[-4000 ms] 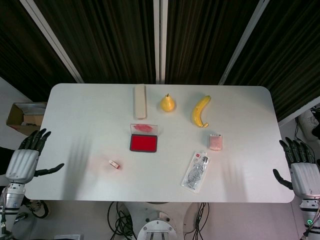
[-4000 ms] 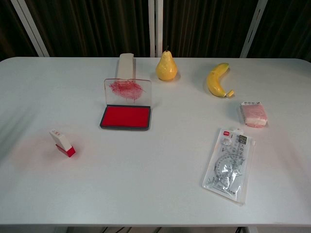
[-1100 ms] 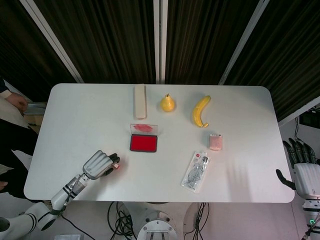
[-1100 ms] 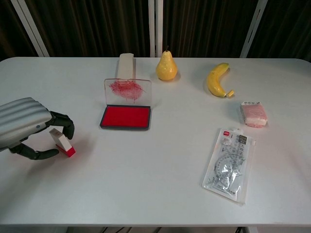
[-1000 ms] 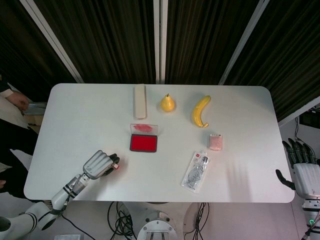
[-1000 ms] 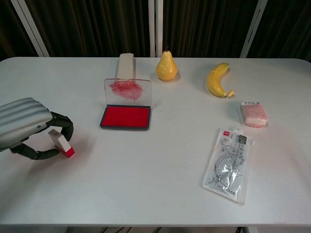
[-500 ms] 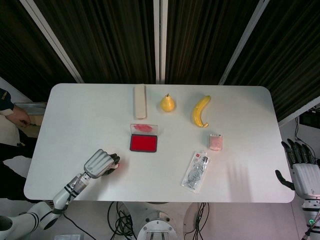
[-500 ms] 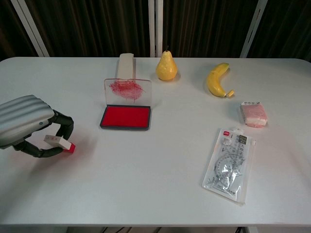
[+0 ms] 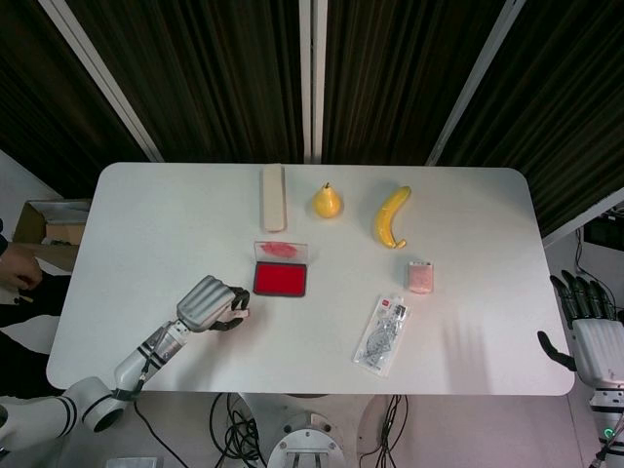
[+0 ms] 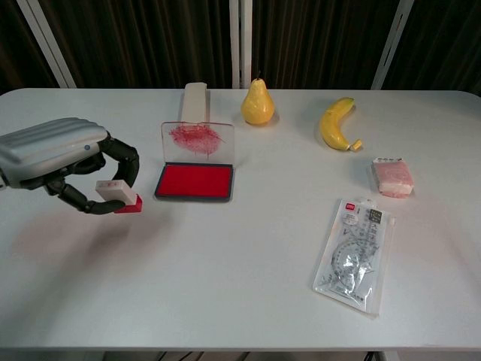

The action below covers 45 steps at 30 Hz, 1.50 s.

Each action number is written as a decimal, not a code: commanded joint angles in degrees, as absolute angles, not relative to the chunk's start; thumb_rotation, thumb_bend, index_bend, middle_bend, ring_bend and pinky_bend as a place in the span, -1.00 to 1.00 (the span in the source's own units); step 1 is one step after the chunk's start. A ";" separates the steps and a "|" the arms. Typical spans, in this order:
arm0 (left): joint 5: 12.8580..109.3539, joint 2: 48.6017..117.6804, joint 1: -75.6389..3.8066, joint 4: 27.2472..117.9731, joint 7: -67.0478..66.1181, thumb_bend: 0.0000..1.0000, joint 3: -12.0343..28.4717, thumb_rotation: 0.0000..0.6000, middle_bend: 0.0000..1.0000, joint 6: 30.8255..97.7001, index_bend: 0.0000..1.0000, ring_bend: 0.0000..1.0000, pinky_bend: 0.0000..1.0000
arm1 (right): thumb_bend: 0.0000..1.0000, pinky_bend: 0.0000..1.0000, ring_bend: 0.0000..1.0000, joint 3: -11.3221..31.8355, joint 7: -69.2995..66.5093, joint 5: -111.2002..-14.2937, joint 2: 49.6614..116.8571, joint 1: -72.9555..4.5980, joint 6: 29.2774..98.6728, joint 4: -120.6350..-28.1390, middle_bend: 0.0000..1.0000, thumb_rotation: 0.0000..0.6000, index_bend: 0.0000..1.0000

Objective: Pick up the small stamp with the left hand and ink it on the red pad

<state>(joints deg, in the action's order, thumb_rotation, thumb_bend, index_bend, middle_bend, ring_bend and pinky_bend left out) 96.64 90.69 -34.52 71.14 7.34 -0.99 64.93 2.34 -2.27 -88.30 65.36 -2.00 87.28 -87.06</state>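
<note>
My left hand (image 10: 64, 162) (image 9: 208, 304) grips the small stamp (image 10: 119, 194) (image 9: 241, 313), a white block with a red base, and holds it lifted off the table just left of the ink pad. The red ink pad (image 10: 194, 181) (image 9: 281, 280) lies open in its black tray, its clear lid (image 10: 197, 141) standing upright behind it with red smears. My right hand (image 9: 593, 331) hangs open beyond the table's right edge, seen only in the head view.
A beige bar (image 10: 194, 101), a pear (image 10: 256, 104) and a banana (image 10: 335, 124) line the far side. A pink eraser (image 10: 393, 177) and a packaged ruler set (image 10: 354, 253) lie at the right. A person's hand (image 9: 18, 273) and a box (image 9: 49, 229) show left of the table.
My left hand has lifted the stamp off the table and carried it right, toward the ink pad. The right hand has stayed put.
</note>
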 commanded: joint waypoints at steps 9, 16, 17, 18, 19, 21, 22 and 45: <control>88.29 98.84 -47.45 66.67 10.73 -0.14 8.15 1.00 0.29 50.70 0.26 0.98 1.00 | -0.57 -1.00 -1.00 2.28 -1.56 -88.52 64.10 -1.22 88.58 -88.57 -1.00 1.00 -1.00; 83.22 103.74 -49.81 60.13 10.61 -0.14 9.86 1.00 0.29 46.43 0.26 0.99 1.00 | -0.56 -1.00 -1.00 2.38 -2.94 -87.83 64.31 -0.92 88.45 -87.18 -1.00 1.00 -1.00; 82.77 104.18 -50.10 59.34 10.78 -0.14 10.08 1.00 0.29 46.04 0.26 1.00 1.00 | -0.56 -1.00 -1.00 2.39 -3.12 -87.82 64.38 -0.95 88.39 -87.02 -1.00 1.00 -1.00; 82.40 104.56 -50.37 58.59 10.98 -0.14 10.25 1.00 0.29 45.69 0.26 1.00 1.00 | -0.56 -1.00 -1.00 2.40 -3.27 -87.85 64.43 -0.96 88.37 -86.89 -1.00 1.00 -1.00; 82.11 104.90 -50.63 57.85 11.20 -0.14 10.39 1.00 0.29 45.41 0.26 1.00 1.00 | -0.56 -1.00 -1.00 2.39 -3.36 -87.89 64.46 -0.97 88.37 -86.78 -1.00 1.00 -1.00; 81.72 105.49 -50.98 56.34 11.76 -0.14 10.40 1.00 0.29 45.06 0.26 1.00 1.00 | -0.56 -1.00 -1.00 2.46 -3.54 -87.87 64.45 -0.99 88.36 -86.58 -1.00 1.00 -1.00; 81.63 105.68 -51.05 55.79 12.05 -0.14 10.30 1.00 0.29 44.94 0.26 1.00 1.00 | -0.56 -1.00 -1.00 2.51 -3.59 -87.81 64.41 -1.00 88.35 -86.53 -1.00 1.00 -1.00; 81.05 107.92 -50.77 49.70 18.85 -0.11 8.27 1.00 0.29 44.78 0.26 1.00 1.00 | -0.56 -1.00 -1.00 2.47 -2.50 -87.91 64.65 -1.24 87.81 -86.90 -1.00 1.00 -1.00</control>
<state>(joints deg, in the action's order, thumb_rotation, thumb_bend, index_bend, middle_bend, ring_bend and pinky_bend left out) 81.00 108.27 -50.76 49.35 18.52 8.07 44.48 2.47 -2.50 -87.90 64.66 -1.25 87.80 -86.90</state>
